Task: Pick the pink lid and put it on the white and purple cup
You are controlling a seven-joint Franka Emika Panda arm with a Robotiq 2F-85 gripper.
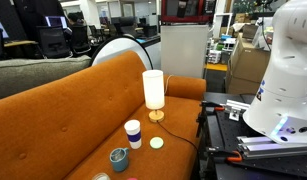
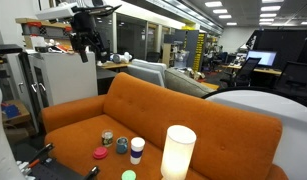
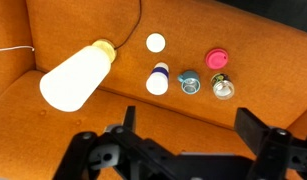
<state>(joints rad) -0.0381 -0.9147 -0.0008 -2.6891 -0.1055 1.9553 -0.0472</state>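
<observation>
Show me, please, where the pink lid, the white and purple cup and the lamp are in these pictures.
the pink lid (image 3: 216, 59), wrist view, the middle of its top face.
the white and purple cup (image 2: 137, 148), an exterior view, its side wall.
the lamp (image 2: 177, 152), an exterior view, the middle of its white shade.

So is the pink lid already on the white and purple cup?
No, the pink lid lies on the sofa cushion, apart from the white and purple cup.
</observation>
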